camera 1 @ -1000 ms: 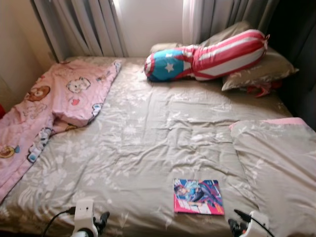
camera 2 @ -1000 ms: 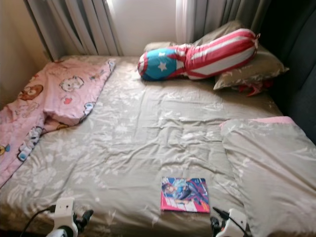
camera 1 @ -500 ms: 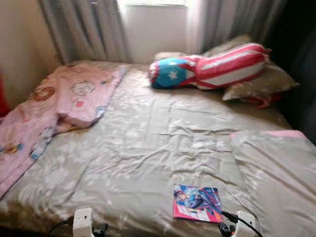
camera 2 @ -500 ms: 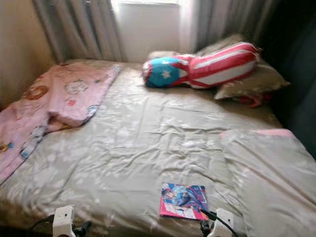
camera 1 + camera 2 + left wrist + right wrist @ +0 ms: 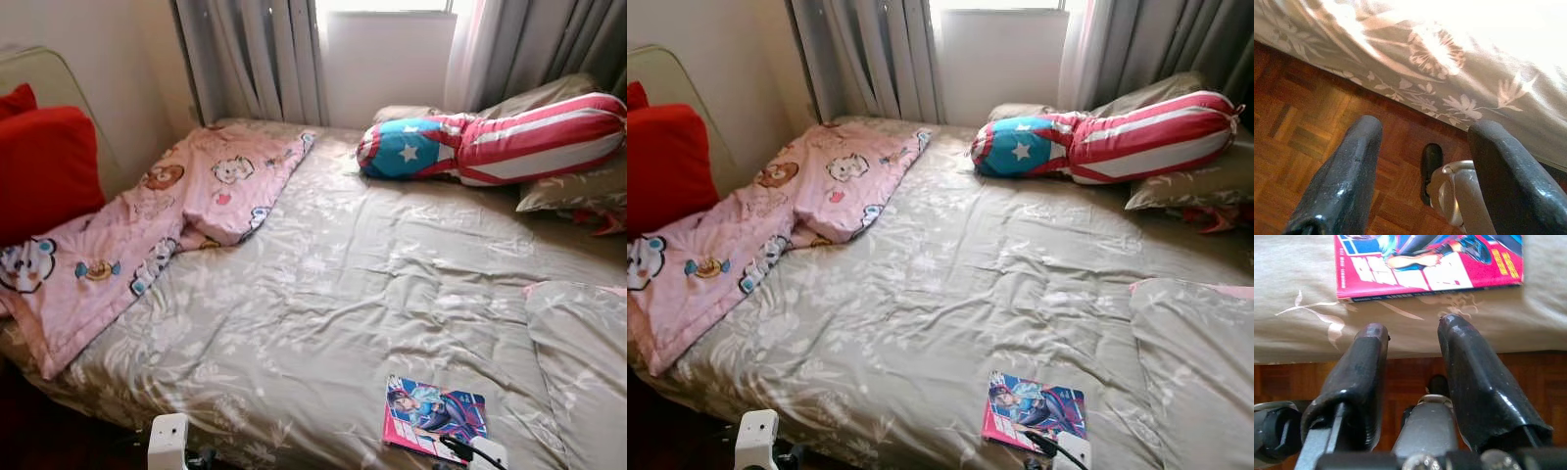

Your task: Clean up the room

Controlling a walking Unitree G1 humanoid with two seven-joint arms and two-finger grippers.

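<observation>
- Right gripper (image 5: pixel 1410 340), fingers apart and empty, hung just beside the comic book (image 5: pixel 435 415).
- Comic book lay untouched on the bed (image 5: pixel 343 294); tidying seemingly barely begun.

A thin comic book (image 5: pixel 434 418) with a pink and blue cover lies flat and closed on the grey bed (image 5: pixel 323 294), near its front edge, at about 5 o'clock. A pink cartoon blanket (image 5: pixel 147 225) lies crumpled at 9 o'clock.

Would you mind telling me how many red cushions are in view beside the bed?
2: one large red cushion leans against the wall at the bed's left side, and a second red cushion peeks out just above it. Others may be hidden behind.
</observation>
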